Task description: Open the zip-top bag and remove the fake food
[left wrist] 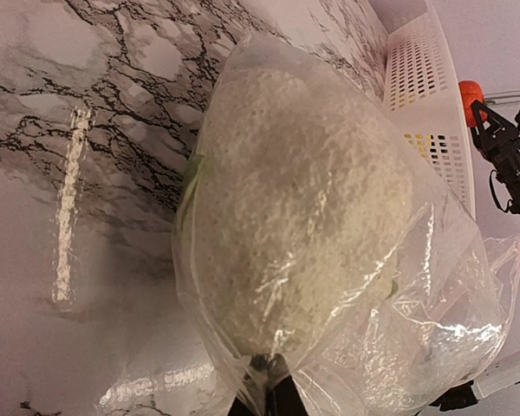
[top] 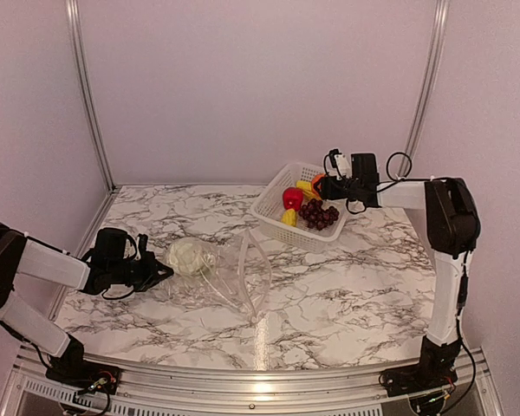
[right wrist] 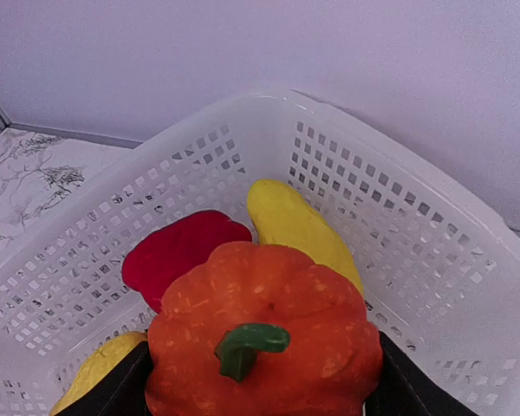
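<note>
Right gripper [top: 323,184] clamps the orange piece [right wrist: 260,338] over the basket [right wrist: 399,225]; left gripper [top: 160,271] pinches the zip-top bag [top: 234,277], with the white piece [top: 188,257] not yet removed.

The clear, crinkly bag [top: 230,276] lies slumped on the desk [top: 355,295], left of centre, its left end nipped in the closed left pincer [top: 165,270]. A white lumpy piece [top: 188,256] sits inside it. In the white basket [top: 269,212] lie a red piece [top: 292,198], yellow pieces [top: 289,217] and dark grapes [top: 319,214]. An orange piece [right wrist: 264,329] with a green stem hangs over the basket, clamped in the right pincer [top: 322,184].
</note>
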### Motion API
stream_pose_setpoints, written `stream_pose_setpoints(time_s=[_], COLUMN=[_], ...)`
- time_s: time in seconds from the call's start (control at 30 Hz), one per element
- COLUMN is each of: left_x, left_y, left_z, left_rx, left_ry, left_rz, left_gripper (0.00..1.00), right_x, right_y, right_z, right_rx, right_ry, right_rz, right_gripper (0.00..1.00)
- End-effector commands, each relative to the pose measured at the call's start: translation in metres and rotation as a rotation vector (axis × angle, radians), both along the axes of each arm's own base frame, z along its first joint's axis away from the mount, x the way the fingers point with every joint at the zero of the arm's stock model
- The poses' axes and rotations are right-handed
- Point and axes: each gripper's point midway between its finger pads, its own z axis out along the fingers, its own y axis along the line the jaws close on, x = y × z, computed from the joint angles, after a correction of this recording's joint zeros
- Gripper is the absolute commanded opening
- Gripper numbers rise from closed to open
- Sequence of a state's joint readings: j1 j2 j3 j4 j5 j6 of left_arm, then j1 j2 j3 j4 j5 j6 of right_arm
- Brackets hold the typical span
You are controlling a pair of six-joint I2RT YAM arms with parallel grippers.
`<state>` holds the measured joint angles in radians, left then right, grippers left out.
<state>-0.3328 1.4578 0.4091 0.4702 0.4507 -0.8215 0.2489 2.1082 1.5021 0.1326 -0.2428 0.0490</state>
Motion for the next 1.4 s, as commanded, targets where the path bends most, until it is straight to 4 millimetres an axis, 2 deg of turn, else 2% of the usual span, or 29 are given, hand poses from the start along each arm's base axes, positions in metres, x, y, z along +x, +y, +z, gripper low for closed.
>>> stream_pose_setpoints(time_s=[0.0,0.1,0.17,0.37,0.43,0.5,0.6,0.83,0.93,1.07,1.23,1.37], left_x=[0.007,0.007,0.006,0.006,0.005,0.004,0.003,0.006,0.007,0.008,0.014,0.021], left_y=[0.002,0.002,0.002,0.001,0.001,0.001,0.002,0.003,0.005,0.009,0.02,0.031], left_z=[0.008,0.007,0.006,0.007,0.007,0.008,0.011,0.029,0.035,0.043,0.057,0.065], left_rx=[0.015,0.019,0.02,0.019,0.019,0.02,0.022,0.031,0.046,0.066,0.118,0.178], left_ry=[-0.025,-0.025,-0.022,-0.024,-0.025,-0.028,-0.037,-0.088,-0.103,-0.124,-0.157,-0.173], left_rz=[0.004,0.003,0.002,-0.004,-0.006,-0.01,-0.011,-0.013,-0.012,-0.001,0.039,0.088], left_gripper=[0.0,0.0,0.0,0.0,0.01,0.01,0.02,0.14,0.24,0.4,0.59,0.68], right_x=[0.017,0.016,0.014,-0.002,-0.005,-0.007,-0.021,-0.085,-0.121,-0.171,-0.228,-0.267], right_y=[-0.023,-0.029,-0.029,-0.013,-0.011,-0.01,-0.001,0.047,0.072,0.102,0.13,0.151], right_z=[-0.002,0.004,0.012,0.037,0.04,0.045,0.051,0.061,0.058,0.047,0.03,0.02], right_rx=[-0.087,-0.104,-0.101,-0.04,-0.039,-0.037,-0.018,0.094,0.148,0.191,0.215,0.233], right_ry=[0.0,-0.012,-0.026,-0.048,-0.056,-0.056,-0.061,-0.048,-0.031,0.014,0.075,0.107], right_rz=[-0.103,-0.128,-0.122,-0.038,-0.038,-0.029,0.006,0.204,0.304,0.432,0.537,0.611], right_gripper=[0.63,0.79,0.83,0.84,0.89,0.87,0.86,0.77,0.74,0.68,0.6,0.52])
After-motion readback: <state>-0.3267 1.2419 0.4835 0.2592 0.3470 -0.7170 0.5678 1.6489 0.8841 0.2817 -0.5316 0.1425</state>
